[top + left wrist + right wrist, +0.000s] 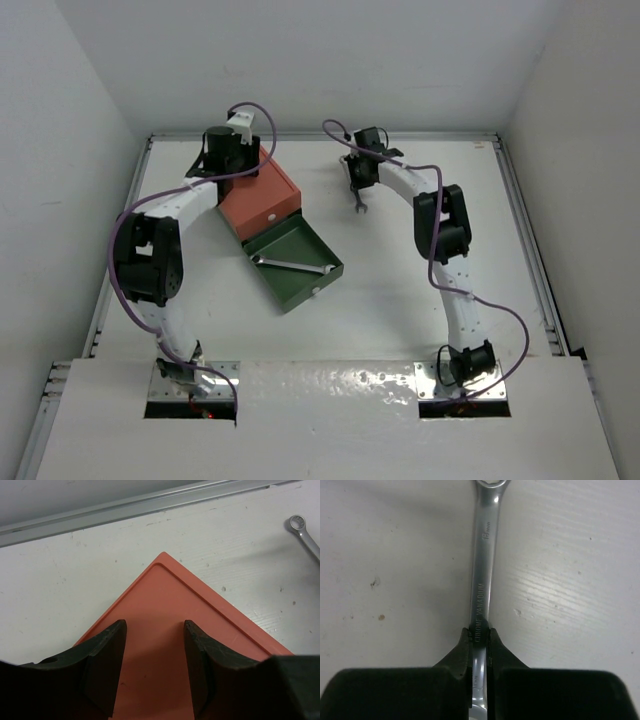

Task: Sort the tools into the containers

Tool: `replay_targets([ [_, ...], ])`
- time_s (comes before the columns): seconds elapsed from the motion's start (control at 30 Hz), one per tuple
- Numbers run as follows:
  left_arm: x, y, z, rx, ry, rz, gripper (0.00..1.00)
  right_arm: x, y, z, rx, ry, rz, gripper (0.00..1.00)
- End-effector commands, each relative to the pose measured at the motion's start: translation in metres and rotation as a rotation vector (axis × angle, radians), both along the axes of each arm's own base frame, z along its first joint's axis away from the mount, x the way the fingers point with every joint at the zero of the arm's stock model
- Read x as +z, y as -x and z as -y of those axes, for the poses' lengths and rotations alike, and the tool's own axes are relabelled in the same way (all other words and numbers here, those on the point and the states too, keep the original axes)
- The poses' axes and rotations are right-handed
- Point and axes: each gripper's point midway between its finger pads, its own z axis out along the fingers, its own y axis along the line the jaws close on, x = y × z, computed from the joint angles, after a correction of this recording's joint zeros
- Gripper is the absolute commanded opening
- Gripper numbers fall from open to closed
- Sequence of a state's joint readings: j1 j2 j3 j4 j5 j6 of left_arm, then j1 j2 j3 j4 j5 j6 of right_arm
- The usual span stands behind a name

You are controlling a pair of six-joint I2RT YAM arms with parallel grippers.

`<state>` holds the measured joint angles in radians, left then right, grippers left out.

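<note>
Plainly, the white desk [420, 300] carries the box in the upper left-centre of the top view. Its orange-red drawer [262, 195] is closed, and its dark green drawer [296, 245] is pulled out toward the centre of the frame. One wrench [292, 264] already lies slantwise in the green drawer.

The left claw [154, 625] hangs over a corner of the orange-red top, fingers apart with nothing between them. The right claw [479, 632] is in the upper centre-right of the top view, pinched tight on the shank of a silver wrench [482, 570]. That wrench's long axis runs straight out from the claw, toward the top of the wrist frame. In the top view it points down the frame, low against the desk; I cannot tell whether it has lifted clear.

The open green drawer lies down and left of this wrench, well apart from it. The right arm has the tool, so the carry would seem to fall to it. I judge the wrench would fit best if swung toward the drawer's diagonal.
</note>
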<state>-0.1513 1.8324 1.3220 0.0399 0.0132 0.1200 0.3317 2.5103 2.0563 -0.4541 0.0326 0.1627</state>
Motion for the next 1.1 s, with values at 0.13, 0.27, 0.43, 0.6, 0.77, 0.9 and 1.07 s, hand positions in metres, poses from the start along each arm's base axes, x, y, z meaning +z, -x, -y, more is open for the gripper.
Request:
replay_targets([
  [0.13, -0.103, 0.067, -0.022, 0.021, -0.106, -0.391, 0.47, -0.039, 0.112, 0.044, 0.007, 0.1, -0.289, 0.0],
  [0.27, -0.103, 0.066, -0.023, 0.022, -0.109, -0.386, 0.47, -0.047, 0.198, 0.081, 0.014, 0.187, -0.343, 0.0],
  [0.43, -0.109, 0.059, -0.018, 0.018, -0.094, -0.41, 0.47, -0.044, 0.208, 0.093, 0.036, 0.248, -0.339, 0.27],
  [0.6, -0.105, 0.06, -0.021, 0.025, -0.101, -0.404, 0.47, -0.054, 0.207, 0.082, 0.034, 0.196, -0.37, 0.36],
  [0.77, -0.099, 0.06, -0.024, 0.031, -0.113, -0.375, 0.47, -0.047, 0.184, 0.067, 0.07, 0.145, -0.312, 0.43],
  [0.9, -0.096, 0.057, -0.025, 0.035, -0.115, -0.371, 0.47, -0.047, 0.175, 0.05, 0.123, 0.083, -0.311, 0.42],
  [1.07, -0.095, 0.057, -0.026, 0.037, -0.122, -0.369, 0.47, -0.058, 0.184, 0.059, 0.089, 0.121, -0.351, 0.32],
])
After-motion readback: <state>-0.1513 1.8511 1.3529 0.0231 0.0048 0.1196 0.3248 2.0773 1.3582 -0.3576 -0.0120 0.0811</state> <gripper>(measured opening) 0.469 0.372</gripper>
